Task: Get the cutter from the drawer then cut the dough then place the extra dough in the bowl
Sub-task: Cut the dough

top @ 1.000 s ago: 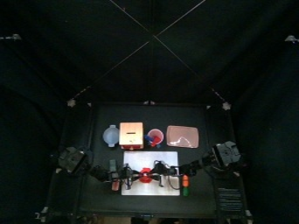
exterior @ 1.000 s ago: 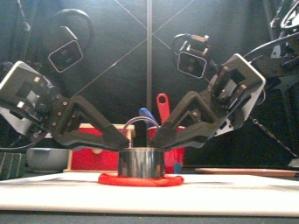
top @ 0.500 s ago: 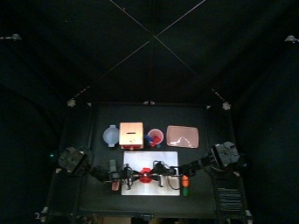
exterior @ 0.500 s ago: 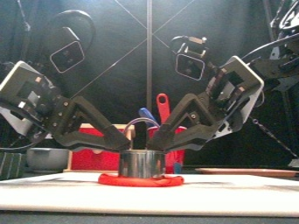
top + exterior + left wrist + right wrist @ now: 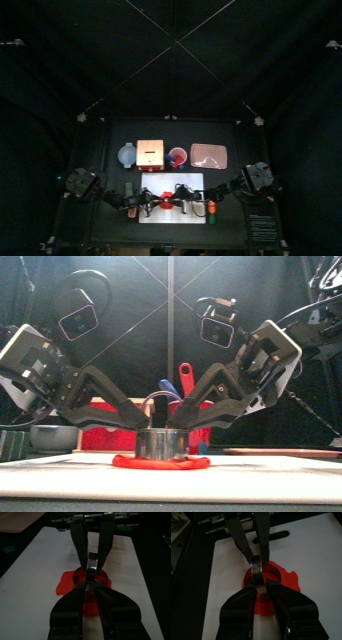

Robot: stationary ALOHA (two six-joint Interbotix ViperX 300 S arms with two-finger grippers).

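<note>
The round metal cutter (image 5: 162,442) stands upright on the flat red dough (image 5: 160,463), in the middle of the white cutting board (image 5: 274,474). My left gripper (image 5: 152,408) comes down from the left and my right gripper (image 5: 174,408) from the right. Both meet over the cutter, each shut on its wire handle. In the left wrist view the jaws pinch the handle above the cutter (image 5: 92,566), with dough (image 5: 65,586) spread around it. The right wrist view shows the same grip over the cutter (image 5: 256,568) and dough (image 5: 286,579). From the top the cutter (image 5: 166,199) is mostly hidden by the grippers.
Behind the board (image 5: 187,182) stand a blue-grey bowl (image 5: 128,154), the pale wooden box (image 5: 151,154), a red cup (image 5: 178,156) with toy knives and a pink tray (image 5: 210,155). Both arms crowd the board's middle.
Both grippers still hold the cutter's handle. The cutter and dough stay in place.
</note>
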